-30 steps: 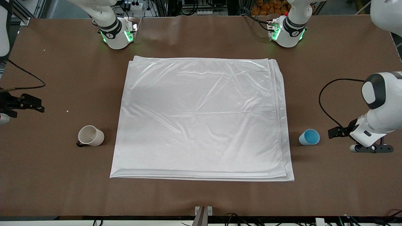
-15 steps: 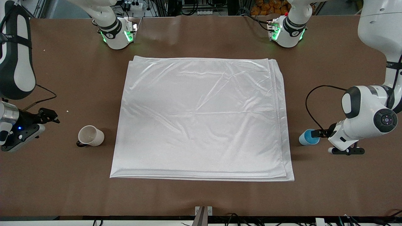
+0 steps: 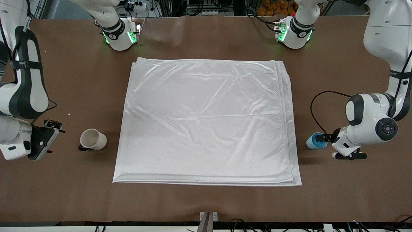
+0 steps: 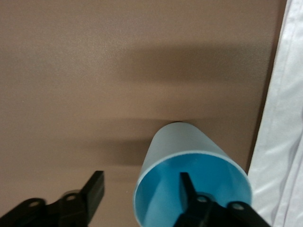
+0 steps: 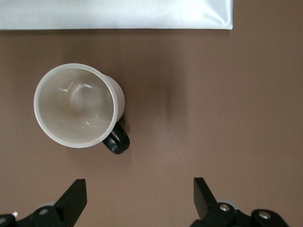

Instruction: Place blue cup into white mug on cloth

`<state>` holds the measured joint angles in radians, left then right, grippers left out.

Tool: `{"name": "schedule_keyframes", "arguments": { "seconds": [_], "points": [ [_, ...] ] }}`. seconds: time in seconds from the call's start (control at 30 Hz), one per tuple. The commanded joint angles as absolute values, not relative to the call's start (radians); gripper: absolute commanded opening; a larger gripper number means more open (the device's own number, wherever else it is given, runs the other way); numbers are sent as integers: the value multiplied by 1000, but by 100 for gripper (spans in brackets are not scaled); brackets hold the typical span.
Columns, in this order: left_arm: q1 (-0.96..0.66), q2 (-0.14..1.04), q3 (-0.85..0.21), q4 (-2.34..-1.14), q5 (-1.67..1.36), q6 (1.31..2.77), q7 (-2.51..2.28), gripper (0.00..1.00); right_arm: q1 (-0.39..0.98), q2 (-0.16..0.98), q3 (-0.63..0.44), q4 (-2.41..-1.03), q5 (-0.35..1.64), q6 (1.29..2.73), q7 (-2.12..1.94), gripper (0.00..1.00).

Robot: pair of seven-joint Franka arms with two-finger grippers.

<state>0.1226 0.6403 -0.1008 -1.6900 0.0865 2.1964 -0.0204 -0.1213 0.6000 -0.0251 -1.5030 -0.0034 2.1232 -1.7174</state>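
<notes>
The blue cup (image 3: 313,141) stands on the bare table beside the cloth (image 3: 206,122), at the left arm's end. My left gripper (image 3: 322,139) is low at the cup's rim. In the left wrist view one finger (image 4: 187,185) is inside the blue cup (image 4: 182,142) and the other stands outside, a gap away from the wall; the left gripper (image 4: 140,185) is open. The white mug (image 3: 92,139) stands upright off the cloth at the right arm's end. My right gripper (image 3: 53,136) hovers beside it, open and empty. In the right wrist view the white mug (image 5: 78,106) lies ahead of the right gripper (image 5: 139,190).
The cloth (image 5: 113,14) covers the table's middle in folded layers, with its edge (image 4: 284,142) close to the blue cup. A black cable (image 3: 317,109) loops over the table by the left wrist. Both arm bases stand along the table edge farthest from the front camera.
Both arms have come in from the table's ends. The left gripper reached the blue cup, put one finger inside and narrowed its jaws. The right gripper moved closer to the mug.
</notes>
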Motion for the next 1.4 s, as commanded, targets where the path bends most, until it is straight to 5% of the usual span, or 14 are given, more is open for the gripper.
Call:
{"name": "schedule_keyframes", "arguments": {
  "seconds": [0.0,0.17,0.7,1.23,1.27,1.37],
  "points": [
    [126,646,-104,-1694,110,2212,-48,22,-132,629,-21,-1491,-2,2161,-1848,100],
    [124,650,-104,-1692,110,2218,-46,0,-133,649,-21,-1493,-2,2203,-2024,100],
    [117,650,-104,-1689,124,2218,-43,0,-118,693,-20,-1591,0,2364,-2210,100],
    [107,638,-104,-1684,127,2217,-40,0,-118,709,-18,-1617,0,2367,-2404,100],
    [107,637,-106,-1680,127,2215,-43,0,-118,709,-18,-1618,0,2367,-2404,95],
    [109,632,-106,-1666,127,2203,-40,0,-118,707,-17,-1634,0,2368,-2404,59]
  ]
}}
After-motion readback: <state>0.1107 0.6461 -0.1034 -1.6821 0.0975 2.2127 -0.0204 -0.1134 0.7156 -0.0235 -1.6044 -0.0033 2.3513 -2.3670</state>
